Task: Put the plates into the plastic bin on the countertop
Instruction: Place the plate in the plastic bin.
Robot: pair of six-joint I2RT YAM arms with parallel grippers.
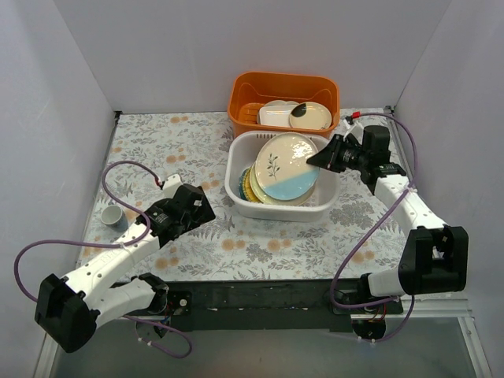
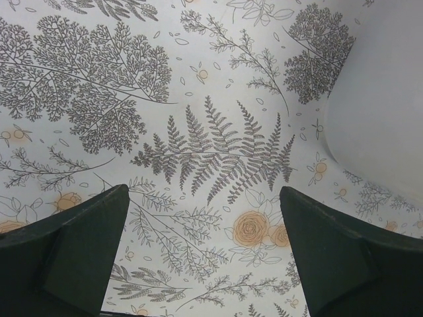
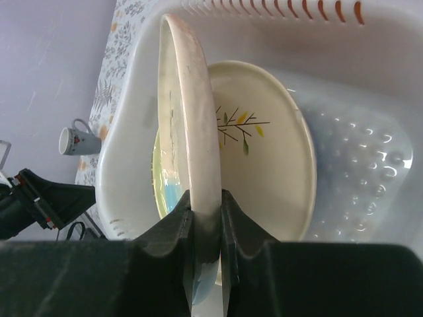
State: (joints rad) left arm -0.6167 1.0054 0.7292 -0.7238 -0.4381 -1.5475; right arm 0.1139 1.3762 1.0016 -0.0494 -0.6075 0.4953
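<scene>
The white plastic bin point(image 1: 234, 186) stands on the leaf-print countertop point(image 1: 165, 142) and holds a stack of plates point(image 1: 250, 187). My right gripper point(image 1: 319, 160) is shut on the rim of a cream-and-light-blue plate point(image 1: 285, 167) and holds it tilted over the stack, inside the bin. In the right wrist view the gripper point(image 3: 206, 198) pinches this plate point(image 3: 188, 112) edge-on. A cream plate with a leaf sprig point(image 3: 264, 145) lies behind it in the bin point(image 3: 370, 152). My left gripper point(image 1: 206, 206) is open and empty above the cloth point(image 2: 205, 224), left of the bin.
An orange basket point(image 1: 244, 85) with white dishes point(image 1: 295, 116) stands right behind the bin; it shows through the bin's slots in the right wrist view point(image 3: 317, 10). A small white cup point(image 1: 113, 215) stands at the table's left edge. The bin's white wall point(image 2: 383, 99) is beside my left gripper.
</scene>
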